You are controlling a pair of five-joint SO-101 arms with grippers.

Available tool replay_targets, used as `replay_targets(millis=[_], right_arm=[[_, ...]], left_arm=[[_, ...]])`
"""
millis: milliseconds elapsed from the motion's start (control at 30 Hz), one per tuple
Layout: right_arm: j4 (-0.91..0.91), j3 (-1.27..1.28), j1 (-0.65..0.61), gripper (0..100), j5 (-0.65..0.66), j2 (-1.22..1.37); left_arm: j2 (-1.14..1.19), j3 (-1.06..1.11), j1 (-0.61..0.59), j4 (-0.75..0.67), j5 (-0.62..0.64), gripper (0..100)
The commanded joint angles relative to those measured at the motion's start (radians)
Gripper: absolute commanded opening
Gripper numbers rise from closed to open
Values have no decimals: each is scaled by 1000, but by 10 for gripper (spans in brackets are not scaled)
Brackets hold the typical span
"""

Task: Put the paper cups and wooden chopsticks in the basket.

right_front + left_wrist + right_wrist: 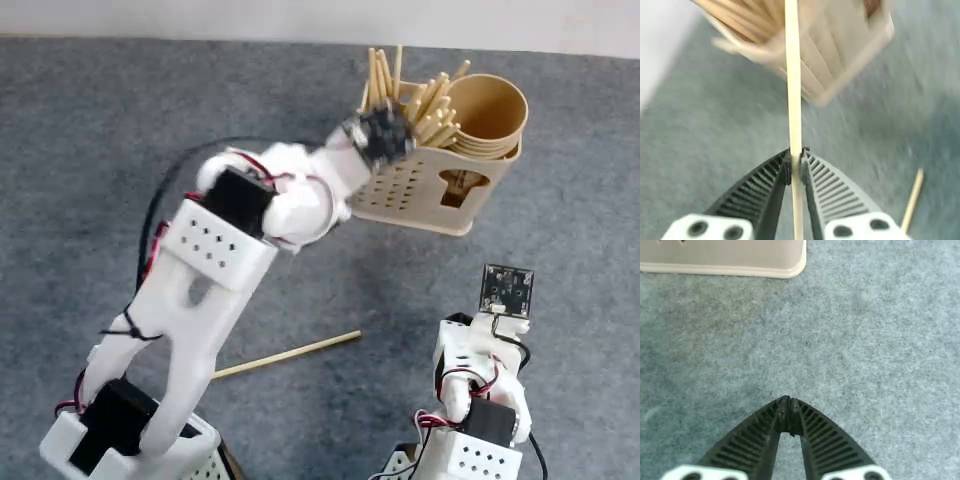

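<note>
While the left gripper (796,159) pinches a pale wooden chopstick (792,75) beside the far-right perforated beige basket (410,190) holding stacked tan paper cups (495,110), a second chopstick (290,353) lies nearer on the grey carpet (100,150); the right gripper (789,409) sits pressed together.

Cups (492,112) and chopsticks (432,105) in basket (400,192), far side of table (80,150), loose chopstick (287,354) lying nearer, leftward

Smooth wooden chopstick (793,75), matt plastic basket (402,192), matt paper cups (495,108), rough grey carpet (90,130), ribbed black plastic left pincer (796,154)
</note>
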Motion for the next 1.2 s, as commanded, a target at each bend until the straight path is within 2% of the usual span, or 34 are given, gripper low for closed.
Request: replay_targets(millis=[0, 233, 333, 633, 833, 1000, 1167], right_arm=[[-22, 117, 12, 5, -2, -13], [-22, 117, 12, 5, -2, -13], [-22, 117, 12, 5, -2, -13], [-22, 117, 12, 5, -2, -13], [-24, 117, 12, 5, -2, -13], [-25, 117, 12, 5, -2, -13], [-27, 117, 12, 5, -2, -13]], left_arm=[[-35, -269, 16, -29, 127, 5], [-33, -338, 18, -336, 276, 5], [-31, -337, 45, -422, 318, 6], [-10, -314, 128, -690, 324, 6], [99, -291, 128, -868, 325, 6], [196, -297, 116, -950, 325, 6], [251, -297, 94, -954, 322, 6]])
